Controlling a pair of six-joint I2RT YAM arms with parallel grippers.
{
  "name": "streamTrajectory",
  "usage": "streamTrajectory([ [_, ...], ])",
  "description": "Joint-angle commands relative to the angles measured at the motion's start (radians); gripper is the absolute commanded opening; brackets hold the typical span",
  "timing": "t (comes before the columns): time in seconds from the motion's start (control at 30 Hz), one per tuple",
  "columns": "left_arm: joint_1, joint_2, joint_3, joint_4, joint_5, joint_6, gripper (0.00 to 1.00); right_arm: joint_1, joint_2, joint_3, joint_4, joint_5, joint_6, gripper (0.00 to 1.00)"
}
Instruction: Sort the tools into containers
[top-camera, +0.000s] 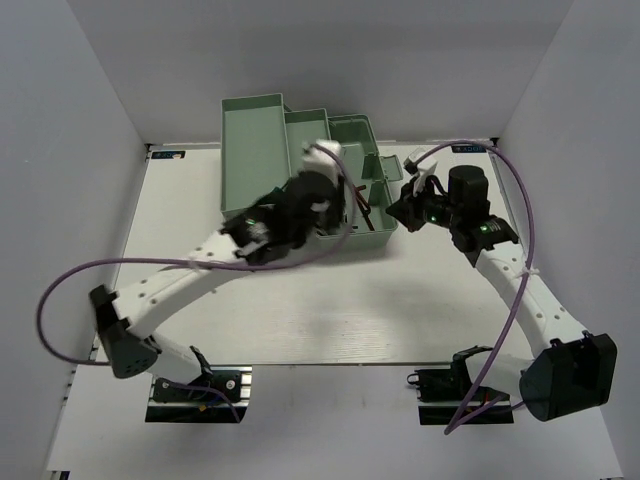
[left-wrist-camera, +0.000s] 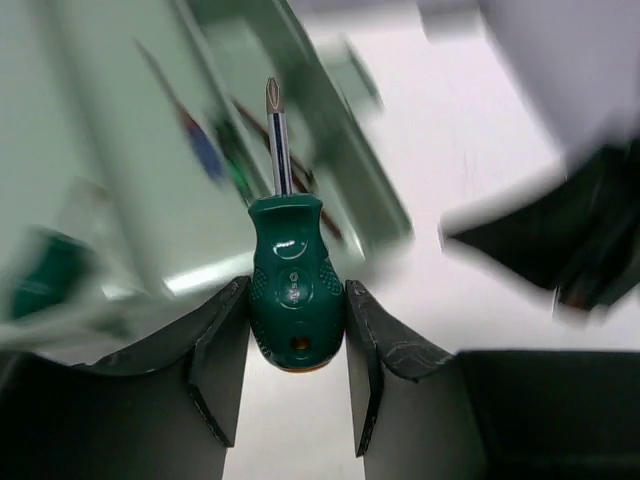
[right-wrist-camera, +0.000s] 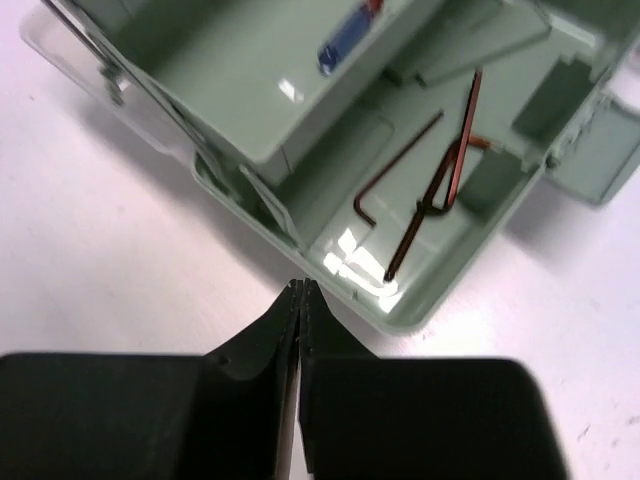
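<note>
One stubby green-handled screwdriver (left-wrist-camera: 295, 300) sits at lower centre of the left wrist view (the background is blurred), its handle pinched between the left gripper's (left-wrist-camera: 296, 290) fingers and its shaft pointing up the frame. Beyond it stands the mint-green toolbox (top-camera: 250, 130), upper centre in the top view. Dark hex keys (right-wrist-camera: 398, 157) lie in its base. The right gripper (right-wrist-camera: 300, 290), jaws pressed together on nothing, hovers just beside the box.

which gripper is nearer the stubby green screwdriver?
Left. The left gripper is shut on the green screwdriver. The right gripper sits shut and empty just outside the toolbox base.
</note>
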Motion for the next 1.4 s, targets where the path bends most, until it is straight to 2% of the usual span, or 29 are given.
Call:
streamTrajectory([
  [0.0,0.092,-0.041,0.099,-0.1,-0.245,0.066,0.0,-0.015,-0.017,-0.034,-0.045,0.028,-0.046,0.09],
  [0.07,0.137,-0.013,0.111,-0.1,-0.287,0.075,0.0,-0.014,-0.017,-0.04,-0.057,-0.001,-0.049,0.11],
  [0.17,0.223,0.031,0.146,-0.083,-0.244,0.101,0.0,-0.012,0.007,-0.033,-0.071,-0.056,-0.042,0.15],
  [0.23,0.269,0.102,0.171,-0.097,-0.228,0.101,0.0,-0.008,0.024,-0.022,-0.081,-0.101,-0.043,0.24],
  [0.27,0.281,0.123,0.19,-0.112,-0.207,0.101,0.0,-0.008,0.041,0.001,-0.103,-0.137,-0.049,0.35],
  [0.37,0.322,0.174,0.203,-0.112,-0.161,0.101,0.17,0.004,0.095,0.058,-0.156,-0.249,-0.115,0.61],
  [0.4,0.332,0.174,0.203,-0.112,-0.152,0.101,0.28,0.008,0.106,0.074,-0.196,-0.297,-0.135,0.67],
  [0.43,0.341,0.185,0.215,-0.103,-0.136,0.101,0.48,0.012,0.148,0.123,-0.216,-0.319,-0.155,0.72],
  [0.47,0.35,0.185,0.233,-0.103,-0.136,0.101,0.53,0.027,0.164,0.139,-0.254,-0.355,-0.213,0.75],
  [0.53,0.365,0.195,0.278,-0.126,-0.136,0.101,0.66,0.044,0.201,0.18,-0.288,-0.403,-0.25,0.76],
  [0.63,0.395,0.195,0.327,-0.138,-0.136,0.11,0.76,0.086,0.241,0.222,-0.301,-0.42,-0.321,0.75],
  [0.73,0.418,0.173,0.378,-0.179,-0.136,0.11,0.81,0.13,0.277,0.277,-0.328,-0.428,-0.38,0.77],
  [0.83,0.418,0.116,0.387,-0.215,-0.136,0.11,0.81,0.196,0.33,0.343,-0.383,-0.438,-0.483,0.77],
  [0.87,0.418,0.055,0.373,-0.224,-0.136,0.1,0.55,0.227,0.36,0.352,-0.4,-0.437,-0.512,0.77],
  [0.9,0.428,0.021,0.361,-0.238,-0.147,0.071,0.3,0.262,0.37,0.357,-0.405,-0.435,-0.561,0.72],
  [0.93,0.428,-0.016,0.325,-0.276,-0.158,0.055,0.12,0.277,0.388,0.372,-0.423,-0.438,-0.627,0.54],
  [0.97,0.428,-0.056,0.298,-0.299,-0.177,0.035,0.0,0.314,0.403,0.374,-0.422,-0.425,-0.654,0.43],
  [1.0,0.437,-0.14,0.269,-0.351,-0.19,-0.025,0.0,0.346,0.409,0.369,-0.414,-0.42,-0.693,0.32],
  [1.03,0.438,-0.186,0.19,-0.371,-0.2,-0.053,0.0,0.385,0.416,0.352,-0.413,-0.414,-0.738,0.07],
  [1.07,0.448,-0.232,0.147,-0.399,-0.201,-0.089,0.04,0.403,0.413,0.334,-0.325,-0.358,-0.753,0.03],
  [1.1,0.448,-0.278,0.104,-0.434,-0.201,-0.136,0.17,0.426,0.397,0.282,-0.271,-0.331,-0.754,0.02],
  [1.13,0.448,-0.365,0.015,-0.506,-0.201,-0.235,0.31,0.489,0.39,0.216,-0.149,-0.216,-0.761,0.04],
  [1.17,0.457,-0.408,-0.031,-0.546,-0.201,-0.295,0.55,0.512,0.379,0.155,-0.024,-0.183,-0.77,0.13],
  [1.2,0.457,-0.451,-0.135,-0.586,-0.191,-0.425,0.63,0.573,0.382,0.13,0.022,-0.141,-0.786,0.22],
  [1.23,0.457,-0.543,-0.194,-0.633,-0.173,-0.477,0.69,0.593,0.394,0.098,0.132,-0.003,-0.798,0.34],
  [1.27,0.457,-0.591,-0.255,-0.646,-0.124,-0.524,0.72,0.61,0.408,0.101,0.188,0.026,-0.806,0.43],
  [1.3,0.457,-0.637,-0.374,-0.66,-0.101,-0.619,0.77,0.629,0.458,0.11,0.201,0.045,-0.807,0.5],
  [1.33,0.457,-0.68,-0.43,-0.672,-0.077,-0.656,0.78,0.649,0.477,0.131,0.242,0.115,-0.791,0.55],
  [1.37,0.457,-0.762,-0.482,-0.683,-0.026,-0.687,0.78,0.661,0.509,0.148,0.297,0.137,-0.786,0.57],
])
